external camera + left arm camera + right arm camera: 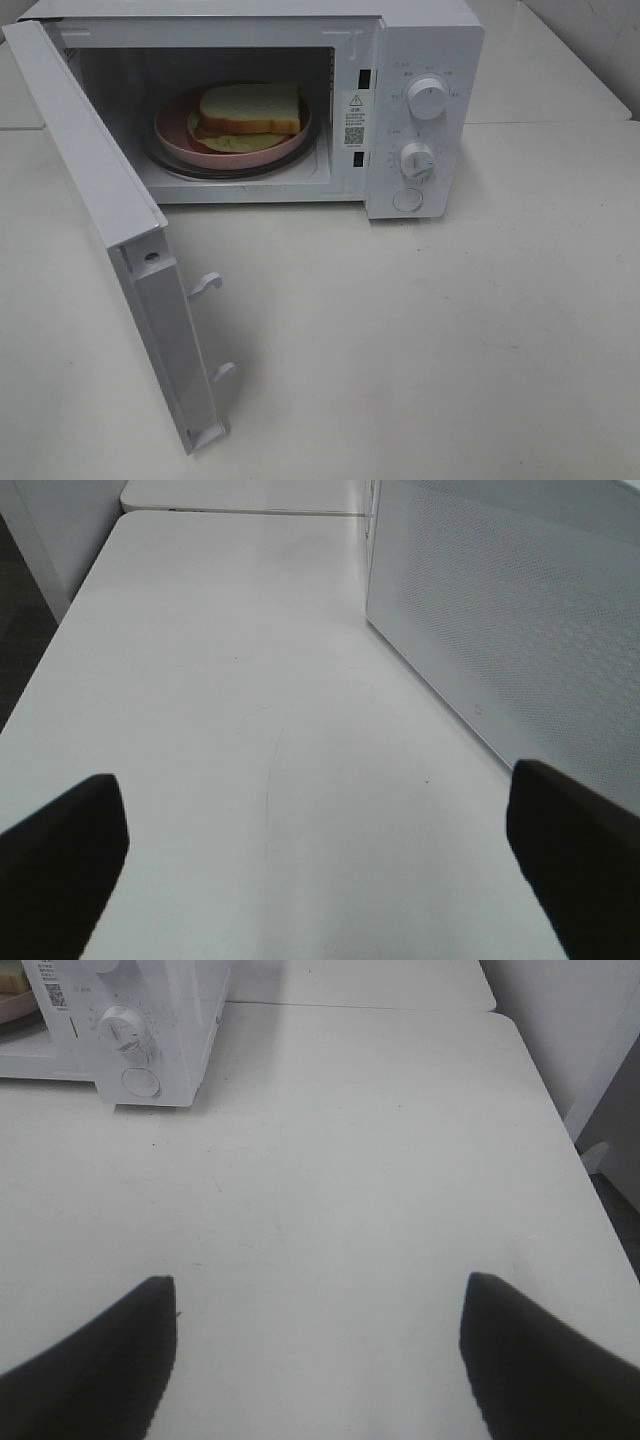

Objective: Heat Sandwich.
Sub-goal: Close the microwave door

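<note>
From high up, the microwave (425,50) is standing on the white worktop (430,340) with its door (90,190) swinging wide open towards the left; the sandwich (250,108) is lying on a pink plate (172,133) inside the cavity, and the plate is resting on the glass turntable (175,165); two knobs (427,98) are sitting one above the other on the control panel; neither arm is showing here.

In the left wrist view, the left fingers (60,865) are standing far apart over bare worktop (240,680) with nothing between them; the door's perforated panel (510,630) is rising just beside them.

In the right wrist view, the right fingers (90,1360) are also spreading wide, gripping nothing, above the worktop (350,1160); the microwave's knob side (170,1020) is sitting well away from them.
</note>
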`<state>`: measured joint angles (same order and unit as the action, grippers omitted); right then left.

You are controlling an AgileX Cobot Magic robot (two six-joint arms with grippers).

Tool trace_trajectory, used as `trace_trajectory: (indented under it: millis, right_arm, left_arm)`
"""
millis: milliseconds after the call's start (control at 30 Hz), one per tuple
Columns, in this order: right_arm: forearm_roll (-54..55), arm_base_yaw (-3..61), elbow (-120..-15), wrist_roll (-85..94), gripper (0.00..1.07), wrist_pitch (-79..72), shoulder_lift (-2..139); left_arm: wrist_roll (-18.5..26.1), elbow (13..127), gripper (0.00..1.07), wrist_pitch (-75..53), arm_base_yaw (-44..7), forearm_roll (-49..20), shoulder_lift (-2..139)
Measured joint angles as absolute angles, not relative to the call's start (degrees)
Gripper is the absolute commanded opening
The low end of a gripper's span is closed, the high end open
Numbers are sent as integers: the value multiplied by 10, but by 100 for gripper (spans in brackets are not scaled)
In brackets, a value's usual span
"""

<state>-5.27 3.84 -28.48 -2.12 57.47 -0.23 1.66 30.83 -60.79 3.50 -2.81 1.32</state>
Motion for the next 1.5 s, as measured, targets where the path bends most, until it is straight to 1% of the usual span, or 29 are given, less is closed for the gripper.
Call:
trace_trajectory:
  millis: [200, 233, 300, 333, 367, 400, 467, 500, 533, 567, 600, 667, 700, 733, 833, 867, 900, 933, 967, 1133, 1233, 1267, 1300, 1400, 1433, 1467, 1500]
  right_arm:
    - [-53, 38, -285, -21, 75, 575, -2]
    - [-53, 38, -285, -21, 75, 575, -2]
    - [-53, 38, -285, -21, 75, 575, -2]
    - [-53, 38, -285, -21, 75, 575, -2]
    - [-53, 38, -285, -21, 75, 575, -2]
    - [-53, 38, -285, -21, 75, 575, -2]
    - [-53, 38, -285, -21, 75, 575, -2]
    - [-53, 38, -285, -21, 75, 575, -2]
    - [-53, 38, -285, -21, 75, 575, -2]
    - [-53, 38, -285, -21, 75, 575, -2]
    - [-53, 38, -285, -21, 75, 575, -2]
    - [-53, 38, -285, -21, 75, 575, -2]
    - [-53, 38, -285, -21, 75, 575, -2]
    - [-53, 38, -285, -21, 75, 575, -2]
    - [-53, 38, -285, -21, 75, 575, -2]
    - [-53, 38, -285, -21, 75, 575, -2]
    - [-53, 38, -285, -21, 75, 575, -2]
    - [-53, 38, -285, -21, 75, 575, -2]
    - [-53, 38, -285, -21, 75, 575, -2]
    - [-53, 38, -285, -21, 75, 575, -2]
    - [-53, 38, -285, -21, 75, 575, -2]
    - [-53, 38, -285, -21, 75, 575, -2]
    - [-53, 38, -285, -21, 75, 575, -2]
    - [-53, 38, -285, -21, 75, 575, -2]
    - [-53, 38, -285, -21, 75, 575, -2]
    - [-53, 38, -285, -21, 75, 575, -2]
    - [-53, 38, -285, -21, 75, 575, -2]
  left_arm:
    - [17, 312, 97, -582, 35, -28, 67]
    - [17, 312, 96, -566, 35, -28, 93]
    - [17, 312, 89, -550, 35, -28, 123]
    - [17, 312, 89, -550, 35, -28, 123]
    - [17, 312, 85, -540, 35, -28, 138]
    - [17, 312, 76, -521, 35, -28, 165]
    - [17, 312, 66, -502, 35, -28, 190]
    - [17, 312, 62, -492, 35, -28, 202]
    - [17, 312, 62, -492, 35, -28, 202]
    - [17, 312, 52, -472, 35, -28, 227]
    - [17, 312, 48, -460, 35, -30, 238]
    - [17, 312, 39, -435, 35, -32, 260]
    - [17, 312, 39, -435, 35, -32, 260]
    - [17, 312, 31, -409, 35, -34, 284]
    - [17, 312, 15, -357, 35, -37, 340]
    - [17, 312, 15, -357, 35, -37, 340]
    - [17, 312, 3, -344, 35, -37, 353]
    - [17, 312, 0, -333, 35, -37, 369]
    - [17, 312, 0, -311, 35, -38, 398]
    - [17, 306, 0, -258, 35, -38, 440]
    - [20, 280, 0, -152, 35, -38, 490]
    - [25, 260, 0, -95, 35, -38, 513]
    - [25, 260, 0, -95, 35, -38, 513]
    - [28, 232, 0, -5, 35, -38, 548]
    - [28, 213, 0, 59, 35, -38, 570]
    - [28, 213, 0, 59, 35, -38, 570]
    - [29, 203, 0, 91, 35, -38, 582]
